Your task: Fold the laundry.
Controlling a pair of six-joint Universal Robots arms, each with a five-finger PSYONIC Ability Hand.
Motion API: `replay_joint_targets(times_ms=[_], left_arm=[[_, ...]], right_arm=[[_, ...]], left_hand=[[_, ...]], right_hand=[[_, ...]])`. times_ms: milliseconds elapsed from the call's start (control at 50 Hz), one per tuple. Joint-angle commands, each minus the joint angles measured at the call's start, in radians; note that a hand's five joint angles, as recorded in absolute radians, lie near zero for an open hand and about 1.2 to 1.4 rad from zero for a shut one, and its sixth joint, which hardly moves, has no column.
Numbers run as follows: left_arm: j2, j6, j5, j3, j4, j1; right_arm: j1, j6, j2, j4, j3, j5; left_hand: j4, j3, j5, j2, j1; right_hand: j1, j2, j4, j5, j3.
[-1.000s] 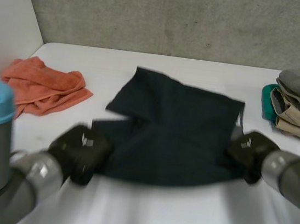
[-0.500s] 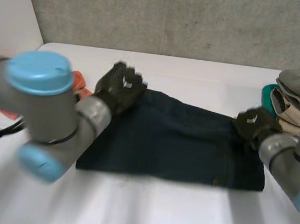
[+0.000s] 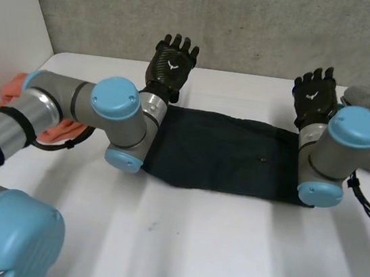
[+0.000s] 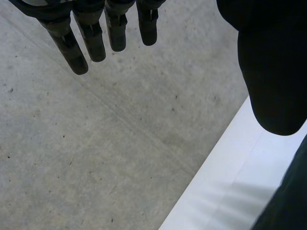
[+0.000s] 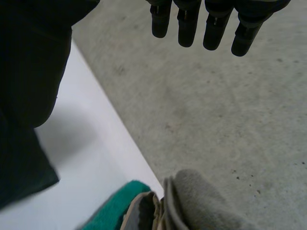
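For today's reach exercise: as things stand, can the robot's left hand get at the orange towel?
Probably yes: the left hand is open and empty, raised beyond the dark cloth, and the orange towel lies bare beside that arm.

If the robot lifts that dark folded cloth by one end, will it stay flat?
Probably not: the dark cloth lies limp and flat on the table, so it would likely droop. It looks thin, so probably light. Pushed, it may bunch rather than slide.
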Motion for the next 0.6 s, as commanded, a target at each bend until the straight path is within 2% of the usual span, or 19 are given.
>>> replay_joint_targets(times_ms=[20,100,220,300,380,520,560,580,600], left_arm=[[0.251,-0.079,-0.001,-0.281,-0.003,0.006],[0.406,-0.151,0.005,-0.457,-0.009,0.013],[0.561,-0.309,0.023,-0.664,-0.052,0.014],[0.602,-0.394,0.087,-0.741,-0.104,0.014],[0.615,-0.438,0.147,-0.780,-0.146,0.014],[0.615,-0.443,0.160,-0.795,-0.156,0.020],[0.613,-0.443,0.160,-0.795,-0.156,0.022],[0.612,-0.443,0.160,-0.795,-0.156,0.022],[0.612,-0.443,0.160,-0.795,-0.156,0.022]], right_arm=[[-0.008,0.152,-0.285,0.162,0.200,-0.066],[-0.031,0.228,-0.356,0.338,0.272,-0.126],[-0.131,0.369,-0.373,0.545,0.355,-0.198],[-0.148,0.387,-0.371,0.529,0.410,-0.270],[-0.162,0.393,-0.359,0.471,0.442,-0.307],[-0.157,0.380,-0.253,0.363,0.430,-0.307],[-0.156,0.377,-0.235,0.352,0.427,-0.305],[-0.157,0.373,-0.226,0.346,0.426,-0.304],[-0.162,0.366,-0.209,0.334,0.421,-0.299]], left_hand=[[-0.029,-0.038,-0.048,-0.035,-0.019],[-0.029,-0.038,-0.048,-0.035,-0.019],[-0.029,-0.038,-0.048,-0.035,-0.019],[-0.025,-0.034,-0.044,-0.031,-0.015],[-0.022,-0.031,-0.041,-0.028,-0.012],[-0.025,-0.034,-0.044,-0.031,-0.015],[-0.025,-0.034,-0.044,-0.031,-0.015],[-0.025,-0.034,-0.044,-0.031,-0.015],[-0.025,-0.034,-0.044,-0.031,-0.015]], right_hand=[[-0.048,-0.041,-0.037,-0.043,-0.035],[-0.048,-0.041,-0.037,-0.043,-0.035],[0.238,0.245,0.249,0.243,0.251],[0.244,0.251,0.255,0.249,0.257],[0.244,0.251,0.255,0.249,0.257],[0.279,0.286,0.290,0.284,0.292],[0.434,0.441,0.445,0.439,0.447],[0.635,0.643,0.646,0.641,0.648],[1.168,1.176,1.179,1.174,1.181]])
